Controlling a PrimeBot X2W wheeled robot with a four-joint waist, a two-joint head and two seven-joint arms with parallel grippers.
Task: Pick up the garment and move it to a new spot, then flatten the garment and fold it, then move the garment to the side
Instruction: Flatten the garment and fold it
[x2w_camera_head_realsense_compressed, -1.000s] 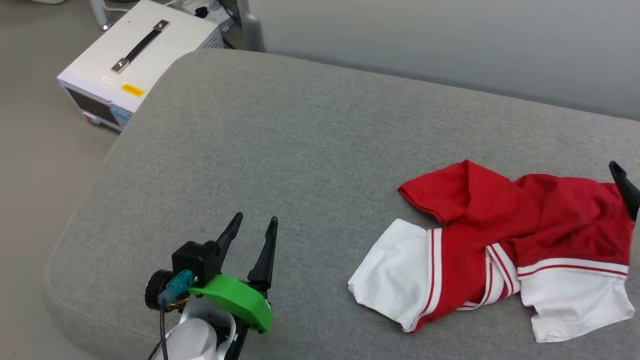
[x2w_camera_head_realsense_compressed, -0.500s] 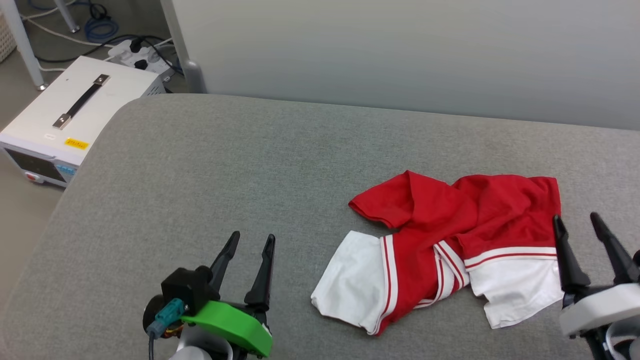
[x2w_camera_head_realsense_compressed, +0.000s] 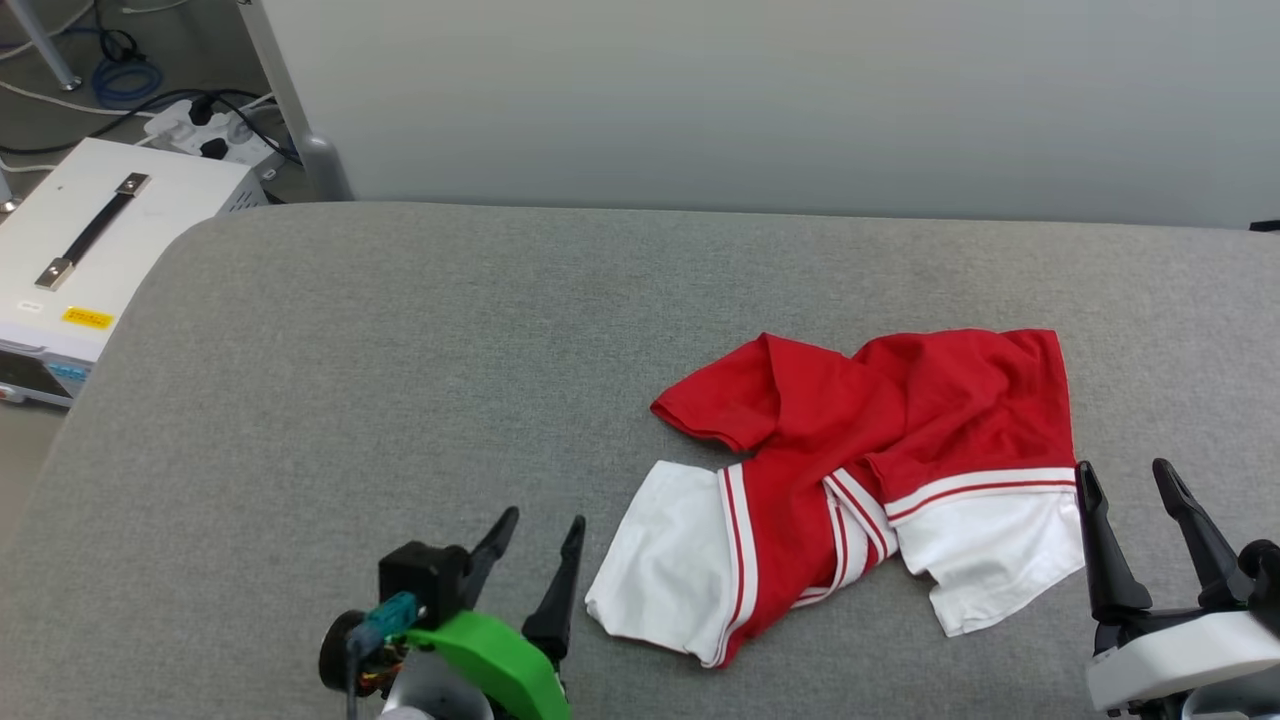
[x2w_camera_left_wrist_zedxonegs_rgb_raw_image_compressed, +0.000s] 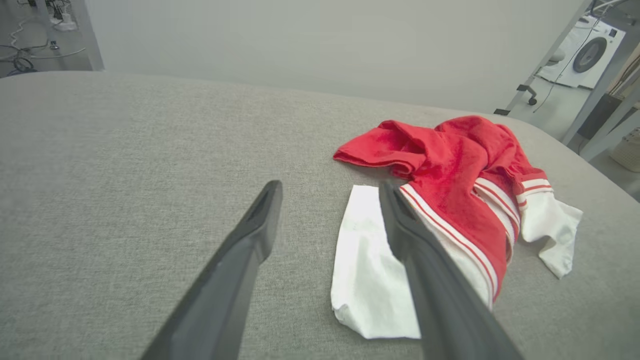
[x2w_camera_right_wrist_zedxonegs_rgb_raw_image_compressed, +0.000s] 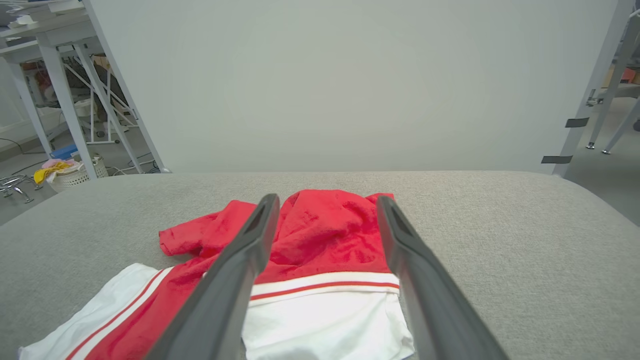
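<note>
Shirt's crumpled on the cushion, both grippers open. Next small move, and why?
Likely lower the left gripper onto the left white sleeve end and close. Both it and the right gripper stand open and empty, the shirt lies crumpled on the grey cushion, and the left wrist view has that sleeve partly between its fingers.

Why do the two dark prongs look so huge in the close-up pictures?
Left wrist and right wrist views: wide-angle distortion, seen from close behind the left gripper and right gripper, so they loom large and taper away; the garment beyond looks small. Head view: even soft light, faint shadows, no glare.
</note>
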